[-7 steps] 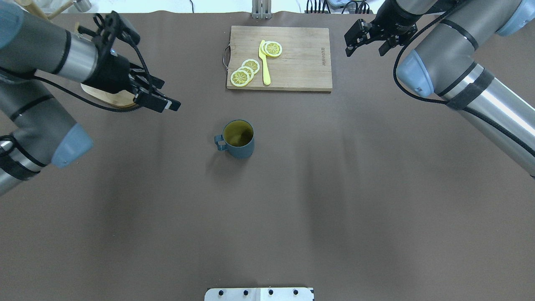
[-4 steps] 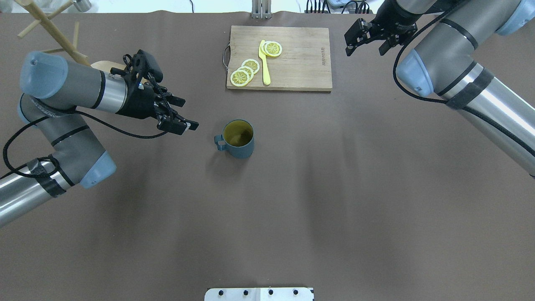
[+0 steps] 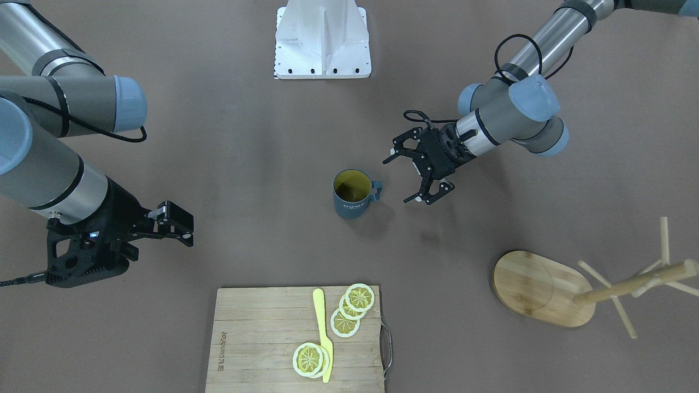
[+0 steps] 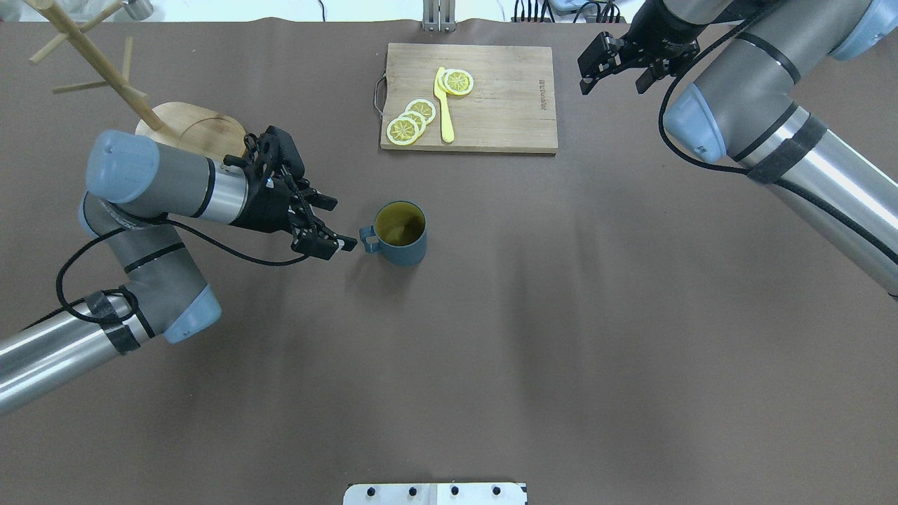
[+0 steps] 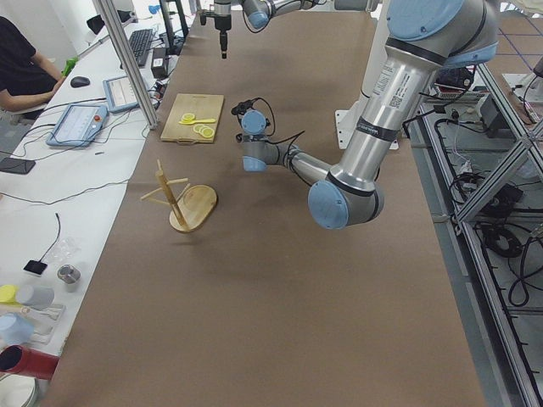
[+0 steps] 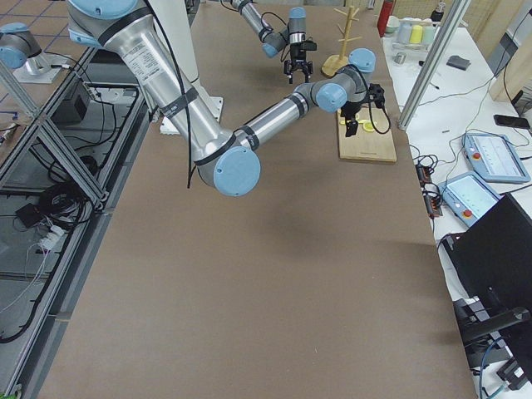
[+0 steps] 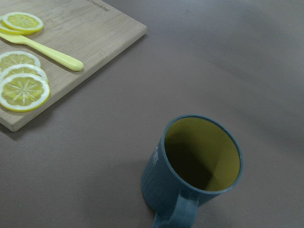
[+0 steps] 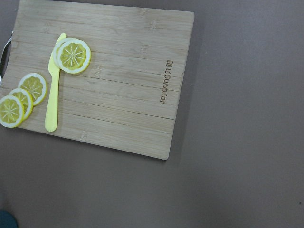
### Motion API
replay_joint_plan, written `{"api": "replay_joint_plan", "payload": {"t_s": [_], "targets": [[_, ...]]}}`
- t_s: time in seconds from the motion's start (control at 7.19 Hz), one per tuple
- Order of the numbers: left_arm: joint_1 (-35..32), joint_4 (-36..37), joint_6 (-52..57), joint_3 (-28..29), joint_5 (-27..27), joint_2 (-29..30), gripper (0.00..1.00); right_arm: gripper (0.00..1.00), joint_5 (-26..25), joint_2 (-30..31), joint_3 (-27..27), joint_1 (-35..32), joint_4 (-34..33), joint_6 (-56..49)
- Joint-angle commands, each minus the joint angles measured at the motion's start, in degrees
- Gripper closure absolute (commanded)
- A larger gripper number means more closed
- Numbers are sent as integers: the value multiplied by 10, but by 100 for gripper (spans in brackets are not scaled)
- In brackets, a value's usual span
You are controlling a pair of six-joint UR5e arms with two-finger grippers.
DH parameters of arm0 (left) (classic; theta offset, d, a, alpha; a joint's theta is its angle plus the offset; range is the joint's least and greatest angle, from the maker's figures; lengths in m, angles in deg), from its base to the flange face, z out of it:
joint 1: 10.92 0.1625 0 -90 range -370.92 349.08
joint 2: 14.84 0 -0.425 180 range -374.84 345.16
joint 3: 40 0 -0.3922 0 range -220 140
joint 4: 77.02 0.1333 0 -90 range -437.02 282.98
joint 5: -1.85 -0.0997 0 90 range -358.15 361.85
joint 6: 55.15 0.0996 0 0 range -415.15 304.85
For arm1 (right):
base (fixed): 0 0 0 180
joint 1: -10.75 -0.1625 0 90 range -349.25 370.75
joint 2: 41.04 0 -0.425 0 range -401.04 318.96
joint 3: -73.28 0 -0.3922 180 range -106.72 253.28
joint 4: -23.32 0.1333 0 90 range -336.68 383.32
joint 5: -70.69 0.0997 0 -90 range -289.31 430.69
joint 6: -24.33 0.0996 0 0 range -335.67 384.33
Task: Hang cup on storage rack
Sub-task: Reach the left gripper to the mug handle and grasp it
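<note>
The slate-blue cup (image 4: pixel 401 235) stands upright mid-table, yellowish inside, with its handle (image 4: pixel 367 240) toward my left arm. "HOME" lettering shows in the front-facing view (image 3: pixel 352 196). My left gripper (image 4: pixel 340 224) is open and empty, low and slanting down, with its fingertips just short of the handle and apart from it. It also shows in the front-facing view (image 3: pixel 398 180). The left wrist view shows the cup (image 7: pixel 199 164) close below. The wooden storage rack (image 4: pixel 193 130) stands behind my left arm, pegs bare (image 3: pixel 628 286). My right gripper (image 4: pixel 612 81) is open and empty, high at the far right.
A bamboo cutting board (image 4: pixel 491 105) with a metal handle lies at the far centre, holding several lemon slices (image 4: pixel 410 123) and a yellow knife (image 4: pixel 443 105). It takes up the upper left of the right wrist view (image 8: pixel 118 85). A white mounting plate (image 4: pixel 435 493) sits at the near edge.
My left arm has swung forward and down from over the rack's base to the cup's handle side, uncovering the rack. The cup and the right arm have not moved.
</note>
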Motion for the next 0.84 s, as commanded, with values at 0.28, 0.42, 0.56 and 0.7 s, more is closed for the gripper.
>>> {"api": "replay_joint_plan", "payload": {"t_s": [0.28, 0.42, 0.56, 0.7], "targets": [[41, -24, 1, 26, -61, 15, 3, 1, 0, -1, 0, 0, 0, 4], [41, -24, 1, 32, -61, 22, 4, 1, 0, -1, 0, 0, 0, 5], [41, -23, 0, 34, -61, 22, 38, 1, -1, -1, 0, 0, 0, 5], [41, -23, -1, 41, -61, 22, 85, 1, 0, -1, 0, 0, 0, 5]]}}
